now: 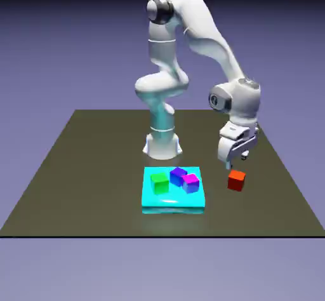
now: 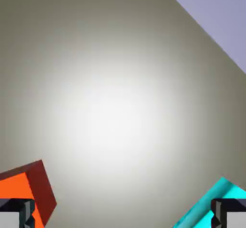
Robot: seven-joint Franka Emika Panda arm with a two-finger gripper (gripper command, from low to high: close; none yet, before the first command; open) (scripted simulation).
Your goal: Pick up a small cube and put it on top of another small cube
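On the dark table (image 1: 76, 173) a shallow turquoise tray (image 1: 173, 201) sits in front of the robot's base. It holds three small cubes. At the exterior view's left is a green cube (image 1: 159, 182). Next to it, toward the middle, is a blue cube (image 1: 178, 176), and just beside that, touching or nearly touching it, is a magenta cube (image 1: 190, 182). All three rest on the tray floor, none stacked on another.

Further to the exterior view's right, outside the tray and near its corner, a red cube (image 1: 236, 180) rests alone on the table. The gripper (image 1: 235, 159) hangs just above it, apart from it, with its jaws spread wide and nothing between them.

In the hand view the red cube (image 2: 26, 188) shows at the lower left by one fingertip, and the tray's edge (image 2: 211, 203) at the lower right.
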